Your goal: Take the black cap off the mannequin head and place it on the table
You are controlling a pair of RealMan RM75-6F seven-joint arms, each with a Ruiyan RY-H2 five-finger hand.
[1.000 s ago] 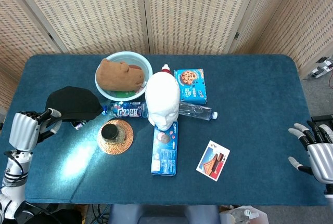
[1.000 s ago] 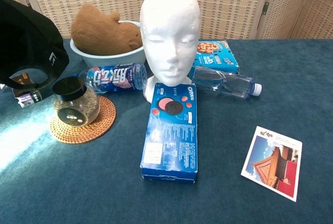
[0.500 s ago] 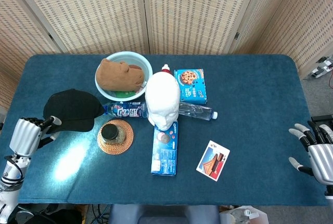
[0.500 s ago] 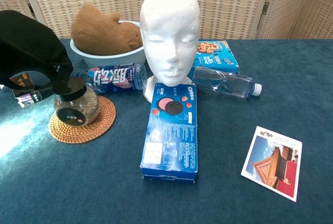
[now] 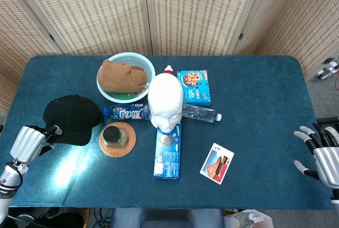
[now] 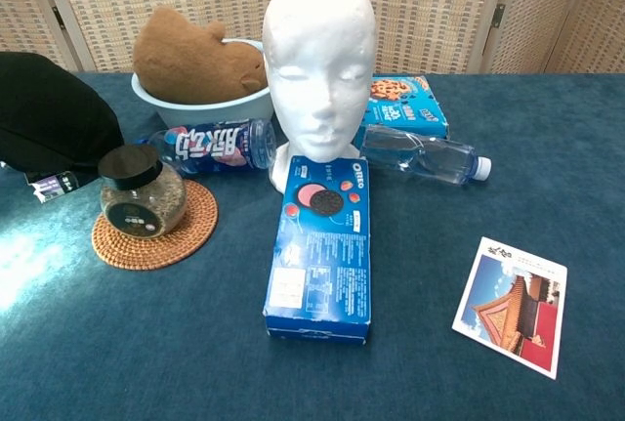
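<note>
Held in the air over the table's left side, the black cap (image 5: 71,118) is off the white mannequin head (image 5: 165,102), just left of the jar (image 5: 112,135) on a woven coaster (image 5: 117,139). The left hand (image 5: 33,140) is at the brim edge; its fingers grip it. The right hand (image 5: 322,154) holds nothing, fingers spread, at the right edge.
</note>
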